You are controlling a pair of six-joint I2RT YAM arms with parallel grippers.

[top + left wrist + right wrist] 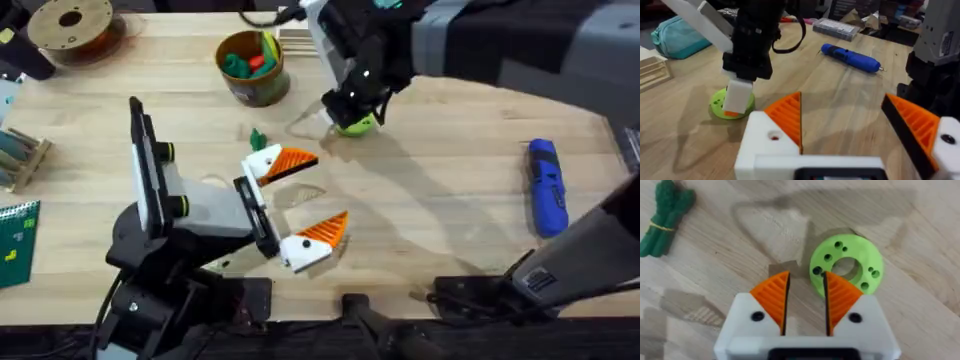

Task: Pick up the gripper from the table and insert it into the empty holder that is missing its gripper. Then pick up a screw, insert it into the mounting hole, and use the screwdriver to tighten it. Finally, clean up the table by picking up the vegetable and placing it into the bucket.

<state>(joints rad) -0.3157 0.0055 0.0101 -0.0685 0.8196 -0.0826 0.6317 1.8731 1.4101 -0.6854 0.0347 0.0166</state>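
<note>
- Orange pads [775, 292] on my right fingers [806, 277] sit close together with a narrow gap. Bare wood shows through it, nothing held.
- Right fingers hang low over the surface [450, 150], tips just beside the bright green disc [846, 264].
- Left fingers [325, 190] are spread wide and empty, lying near mid-surface, pointing toward the right arm.
- Vegetable [662, 217] lies flat, a dark green bundle with a yellow band, between my left fingers and the bucket [255, 92], near the disc but apart from it.
- Screwdriver [547, 187] lies on its side well off to the right, untouched.
- Bucket stands upright at the far side and holds small toy pieces in green and red-orange. I cannot tell what they are.
- Risk: closing here likely nips the disc rim instead of a task part, because the tips are aimed beside it.
- Risk: my arms are close. Swinging right toward the vegetable could clip the left's upper finger.
- Risk: the vegetable is thin and flat on wood, so a shallow pinch could skid off it.
</note>
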